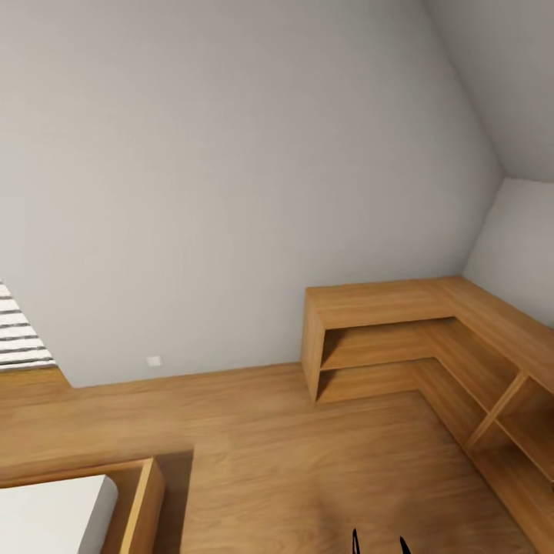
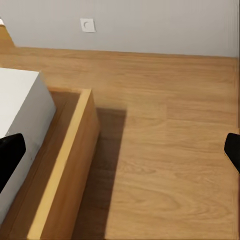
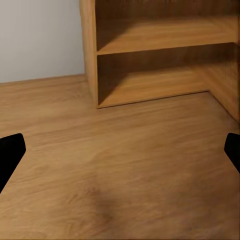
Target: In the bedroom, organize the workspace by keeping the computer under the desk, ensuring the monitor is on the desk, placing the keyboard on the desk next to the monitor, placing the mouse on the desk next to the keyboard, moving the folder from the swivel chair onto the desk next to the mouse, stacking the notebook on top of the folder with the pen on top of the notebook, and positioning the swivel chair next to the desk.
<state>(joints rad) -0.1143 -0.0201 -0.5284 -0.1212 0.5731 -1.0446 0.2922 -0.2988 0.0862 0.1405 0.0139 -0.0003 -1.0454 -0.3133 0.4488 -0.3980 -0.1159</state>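
I am in the bedroom, an attic room with a sloped white wall [image 1: 231,169] and a light wood floor [image 1: 308,462]. The desk, computer, monitor, keyboard, mouse, folder, notebook, pen and swivel chair are out of view. My left gripper [image 2: 121,152] is open, its black fingertips far apart, over the floor beside the low bed's corner. My right gripper [image 3: 121,152] is open too and hangs over bare floor in front of a wooden shelf unit. Two black fingertips [image 1: 355,541] poke up at the head view's bottom edge.
A low wooden bed frame [image 1: 142,500] with a white mattress [image 1: 46,515] lies at the lower left. An L-shaped light-wood shelf unit [image 1: 385,304] fills the right corner. A wall socket [image 1: 154,360] sits near the floor. A striped surface [image 1: 15,331] shows at the left edge.
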